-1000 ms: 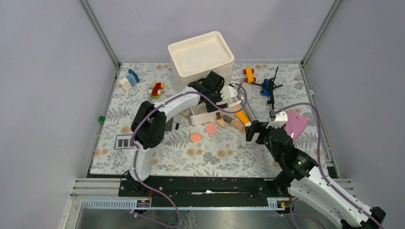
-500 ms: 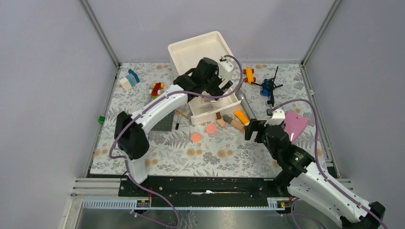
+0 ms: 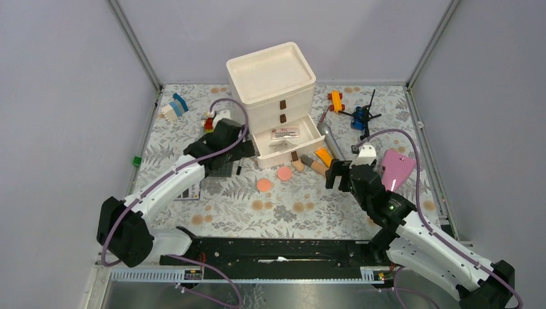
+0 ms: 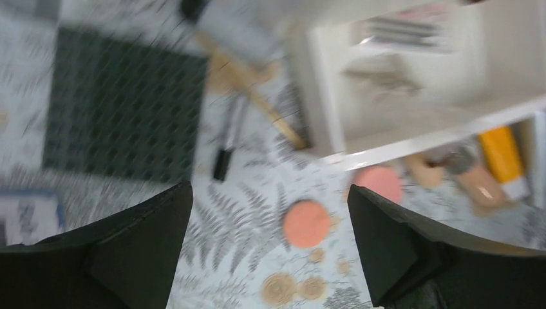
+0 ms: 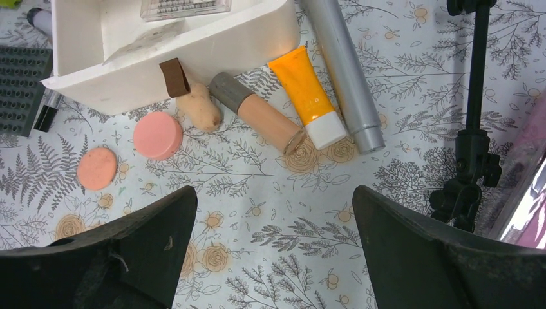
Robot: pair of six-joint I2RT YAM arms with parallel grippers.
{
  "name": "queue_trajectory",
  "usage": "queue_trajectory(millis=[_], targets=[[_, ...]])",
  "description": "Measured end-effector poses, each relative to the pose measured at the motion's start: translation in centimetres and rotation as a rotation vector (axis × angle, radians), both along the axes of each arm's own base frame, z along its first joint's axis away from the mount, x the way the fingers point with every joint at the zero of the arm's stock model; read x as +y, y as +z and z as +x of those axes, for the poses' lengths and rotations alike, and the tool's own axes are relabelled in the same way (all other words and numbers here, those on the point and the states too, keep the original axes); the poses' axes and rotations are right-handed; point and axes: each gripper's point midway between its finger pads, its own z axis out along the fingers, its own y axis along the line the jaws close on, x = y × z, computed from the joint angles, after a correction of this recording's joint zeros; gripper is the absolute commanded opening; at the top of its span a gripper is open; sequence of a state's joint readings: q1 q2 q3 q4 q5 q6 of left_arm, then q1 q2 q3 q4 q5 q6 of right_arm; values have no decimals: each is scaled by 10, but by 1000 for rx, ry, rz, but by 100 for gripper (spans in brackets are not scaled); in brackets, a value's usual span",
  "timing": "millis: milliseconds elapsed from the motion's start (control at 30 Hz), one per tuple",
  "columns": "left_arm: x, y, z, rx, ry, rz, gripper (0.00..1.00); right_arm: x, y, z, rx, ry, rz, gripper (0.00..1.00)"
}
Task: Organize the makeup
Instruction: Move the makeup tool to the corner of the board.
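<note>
The makeup lies in front of the open bottom drawer (image 3: 288,145) of a white drawer unit (image 3: 273,84). In the right wrist view I see an orange tube (image 5: 302,87), a dark-capped beige tube (image 5: 264,119), a silver-grey tube (image 5: 341,71) and two salmon-pink discs (image 5: 158,135) (image 5: 97,168). My right gripper (image 5: 275,189) hangs open above the mat just short of them, nothing in it. My left gripper (image 4: 268,187) is open and empty over one disc (image 4: 306,223), in a blurred view. Thin brushes (image 4: 228,138) lie left of the drawer. A flat packet (image 3: 285,133) lies inside the drawer.
A dark studded baseplate (image 3: 219,166) lies under the left arm. Brick toys (image 3: 174,106) (image 3: 211,120) sit at the back left, an orange toy car (image 3: 335,100) and a blue and black tripod (image 3: 360,118) at the back right. A pink pouch (image 3: 396,166) lies by the right arm.
The left arm has swung back from over the drawer unit, down and to the left of the open drawer. The right gripper has edged slightly toward the tubes.
</note>
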State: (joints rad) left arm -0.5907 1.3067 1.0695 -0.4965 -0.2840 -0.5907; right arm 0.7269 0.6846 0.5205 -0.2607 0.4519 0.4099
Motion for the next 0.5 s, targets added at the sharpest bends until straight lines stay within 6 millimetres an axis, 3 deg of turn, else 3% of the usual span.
queue_trajectory(millis=[67,133,300,500], targets=[[31,-31,-17,88,136,9,99,2,0,2,-3,2,2,98],[49,-46,-32,139,235,14,99,5,-1,3,2,9,2,98],[88,-42,-38,141,499,-44,99,15,-13,5,53,42,-15,98],[156,-50,-42,169,834,-82,99,24,-11,8,60,64,-1,97]])
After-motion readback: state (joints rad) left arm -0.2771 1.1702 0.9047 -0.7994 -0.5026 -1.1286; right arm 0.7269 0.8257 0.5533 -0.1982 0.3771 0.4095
